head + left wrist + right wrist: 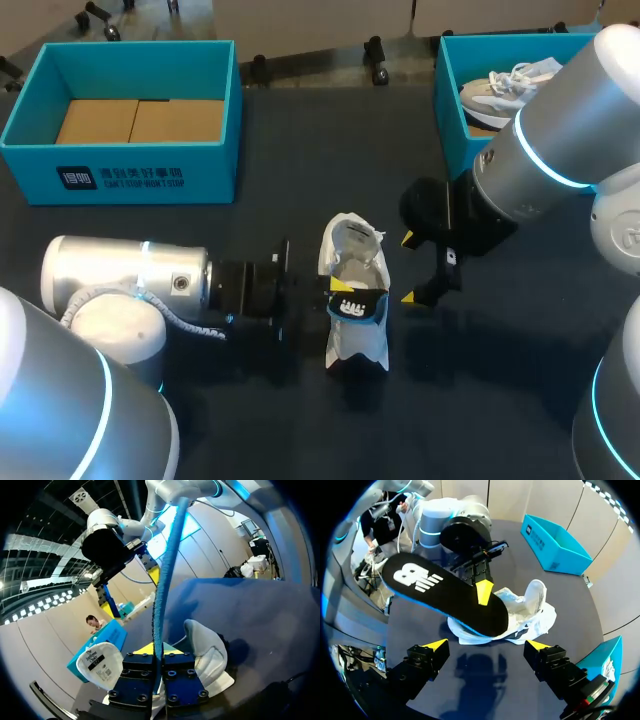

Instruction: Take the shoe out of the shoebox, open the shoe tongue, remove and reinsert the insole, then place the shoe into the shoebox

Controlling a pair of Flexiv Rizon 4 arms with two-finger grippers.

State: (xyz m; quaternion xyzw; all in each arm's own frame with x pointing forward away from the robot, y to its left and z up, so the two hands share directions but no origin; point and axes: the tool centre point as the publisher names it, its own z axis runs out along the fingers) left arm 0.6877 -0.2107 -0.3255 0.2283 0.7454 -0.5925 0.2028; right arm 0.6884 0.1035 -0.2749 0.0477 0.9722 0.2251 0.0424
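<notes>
A white shoe (355, 262) lies on the dark table at mid-front, its tongue (100, 662) folded open. My left gripper (342, 285) comes in level from the left and is shut on the black insole (445, 592), which sticks up out of the shoe's opening. In the left wrist view the insole's blue edge (162, 595) runs edge-on from between the fingers (137, 680). My right gripper (410, 268) hovers just right of the shoe (525, 612), open with nothing between its yellow tips (436, 644). An open blue shoebox (120, 175) stands at the back left.
A second blue box (450, 90) at the back right holds another light shoe (510, 82), partly behind my right arm. The left box shows only brown cardboard (140, 120) inside. Dark table surface lies in front of the shoe.
</notes>
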